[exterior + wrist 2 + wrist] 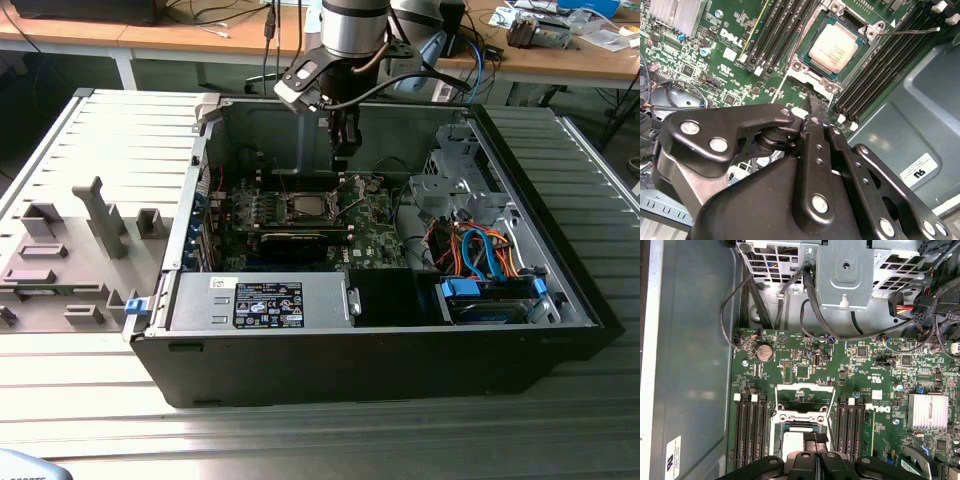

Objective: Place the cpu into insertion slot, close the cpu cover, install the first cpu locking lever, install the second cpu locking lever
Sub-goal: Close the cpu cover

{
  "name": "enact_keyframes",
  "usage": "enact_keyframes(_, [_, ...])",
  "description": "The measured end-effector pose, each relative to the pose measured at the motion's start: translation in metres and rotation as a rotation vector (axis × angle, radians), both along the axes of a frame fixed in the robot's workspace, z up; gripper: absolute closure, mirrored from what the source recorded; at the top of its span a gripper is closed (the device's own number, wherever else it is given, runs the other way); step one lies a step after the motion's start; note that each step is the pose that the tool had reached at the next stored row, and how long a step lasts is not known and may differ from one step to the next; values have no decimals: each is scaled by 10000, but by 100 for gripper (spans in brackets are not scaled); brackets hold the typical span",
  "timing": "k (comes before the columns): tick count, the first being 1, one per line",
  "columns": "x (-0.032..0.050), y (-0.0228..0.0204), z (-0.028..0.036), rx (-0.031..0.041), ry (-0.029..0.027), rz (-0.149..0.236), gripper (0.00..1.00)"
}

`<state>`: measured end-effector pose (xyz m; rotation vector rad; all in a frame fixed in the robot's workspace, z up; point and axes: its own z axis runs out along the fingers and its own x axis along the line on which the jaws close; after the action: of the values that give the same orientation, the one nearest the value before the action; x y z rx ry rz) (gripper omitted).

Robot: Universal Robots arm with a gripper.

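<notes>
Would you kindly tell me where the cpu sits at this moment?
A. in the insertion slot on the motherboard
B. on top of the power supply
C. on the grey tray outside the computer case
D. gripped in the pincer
A: in the second wrist view the cpu lies flat, silver top up, inside the metal rim of the insertion slot on the green motherboard, with the pincer beside it, not around it.

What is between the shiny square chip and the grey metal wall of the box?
A row of long black slots lies side by side between the chip and the grey wall. You can see this in the second wrist view.
</notes>
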<state>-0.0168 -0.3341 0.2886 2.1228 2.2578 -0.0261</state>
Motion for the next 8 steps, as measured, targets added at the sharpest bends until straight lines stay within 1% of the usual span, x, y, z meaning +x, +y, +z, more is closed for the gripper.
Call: enact_keyframes(8, [42,0,-7,0,0,0,89])
